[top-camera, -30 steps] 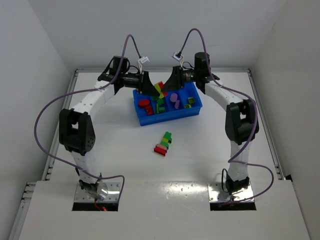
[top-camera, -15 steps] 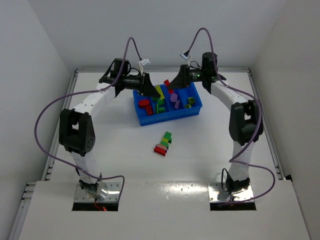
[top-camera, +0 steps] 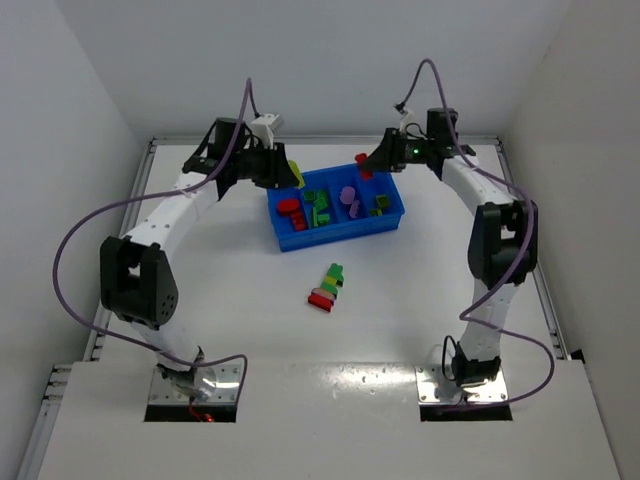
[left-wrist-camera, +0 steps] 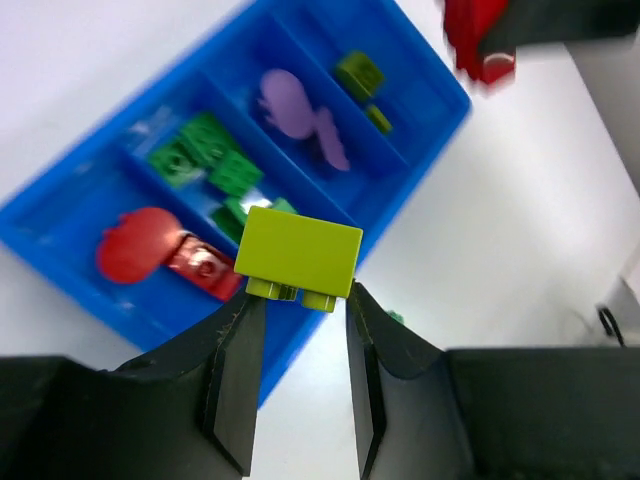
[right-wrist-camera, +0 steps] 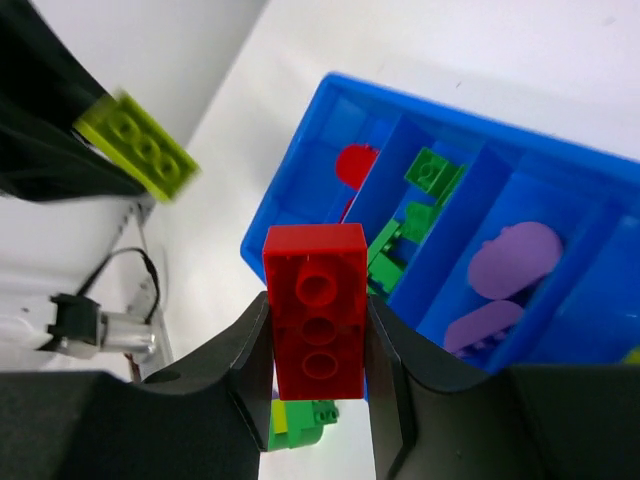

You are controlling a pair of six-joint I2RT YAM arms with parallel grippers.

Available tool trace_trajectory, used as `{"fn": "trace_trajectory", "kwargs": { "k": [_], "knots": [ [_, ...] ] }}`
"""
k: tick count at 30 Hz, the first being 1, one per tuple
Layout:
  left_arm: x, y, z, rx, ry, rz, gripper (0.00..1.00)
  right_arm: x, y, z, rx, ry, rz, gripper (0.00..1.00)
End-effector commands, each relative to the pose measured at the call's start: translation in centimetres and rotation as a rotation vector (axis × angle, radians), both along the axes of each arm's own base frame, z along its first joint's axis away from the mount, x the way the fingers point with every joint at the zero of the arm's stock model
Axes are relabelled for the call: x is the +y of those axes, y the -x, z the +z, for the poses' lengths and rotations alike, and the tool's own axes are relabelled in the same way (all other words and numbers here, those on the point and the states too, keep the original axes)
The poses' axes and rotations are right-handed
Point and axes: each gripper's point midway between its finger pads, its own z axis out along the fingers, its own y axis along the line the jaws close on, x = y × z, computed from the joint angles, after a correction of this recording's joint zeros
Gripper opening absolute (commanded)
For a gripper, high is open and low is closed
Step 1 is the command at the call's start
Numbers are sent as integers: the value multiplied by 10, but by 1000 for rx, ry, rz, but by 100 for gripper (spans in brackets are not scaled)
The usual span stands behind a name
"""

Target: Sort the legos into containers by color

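Joined pair now split: left pincer [left-wrist-camera: 300,310] grasps yellow brick [left-wrist-camera: 298,252], right pincer [right-wrist-camera: 318,315] grasps red brick [right-wrist-camera: 318,300], drawn apart over blue tray [top-camera: 335,236]; each ready for sorting; striped stack [top-camera: 327,286] waits on worktop [top-camera: 250,300]

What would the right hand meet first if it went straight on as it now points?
Probably the blue tray, around its red and green compartments, beyond the red brick it holds; depth unclear.

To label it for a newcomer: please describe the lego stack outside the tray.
Find the blue tray on the white table. Just on its near side, the stack lies alone. Only it is striped: green, yellow, red.
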Motion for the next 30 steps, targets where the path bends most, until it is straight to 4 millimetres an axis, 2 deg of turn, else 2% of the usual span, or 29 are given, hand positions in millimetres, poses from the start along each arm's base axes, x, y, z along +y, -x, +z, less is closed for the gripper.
{"fn": "trace_trajectory", "kwargs": {
  "k": [1,2,3,4,5,6,7,8,9,11,12,13,15,16,17,20,21,22,23,24,27,28,30],
  "knots": [
    [37,-15,29,-104,-72,193,0,35,16,17,-102,103,40,0],
    [47,-18,24,-91,-83,232,0,51,22,13,-97,124,53,0],
    [49,-18,29,-97,-80,248,0,60,25,6,-81,133,56,0],
    [61,-21,32,-99,-76,288,0,67,27,5,-84,146,58,0],
    [68,-23,27,-85,-86,321,0,74,24,-1,-75,166,39,0],
    [71,-23,31,-97,-90,336,0,90,29,-8,-72,170,58,0],
    [79,-24,27,-81,-90,367,0,99,28,-8,-73,171,57,0],
    [88,-26,31,-87,-89,405,0,106,25,-8,-66,174,40,0],
    [88,-24,28,-79,-93,405,0,121,27,-17,-65,180,63,0],
    [100,-26,32,-89,-95,436,0,137,23,-15,-80,184,65,0],
    [100,-26,32,-89,-95,436,0,148,25,-28,-64,190,86,0],
    [106,-27,30,-86,-110,450,0,149,18,-28,-59,194,61,0],
    [106,-27,30,-86,-110,450,0,162,24,-40,-30,189,77,0],
    [111,-28,30,-91,-117,455,0,161,17,-50,-25,208,54,0],
    [111,-27,32,-89,-117,455,0,167,19,-50,-20,205,61,0],
    [114,-29,30,-84,-125,449,0,171,17,-69,7,229,46,1],
    [114,-29,30,-90,-133,444,0,172,15,-65,-1,224,45,1],
    [116,-30,26,-79,-129,441,0,177,19,-74,12,231,57,5],
    [115,-29,26,-78,-124,433,0,177,16,-80,16,239,50,5],
    [115,-29,26,-78,-124,433,0,183,17,-73,0,231,57,5],
    [112,-30,23,-73,-124,412,0,185,13,-82,8,235,59,8],
    [112,-30,23,-72,-124,412,0,190,17,-88,16,240,70,8],
    [110,-30,19,-63,-122,404,0,192,17,-84,9,231,77,16]
  ]
}}
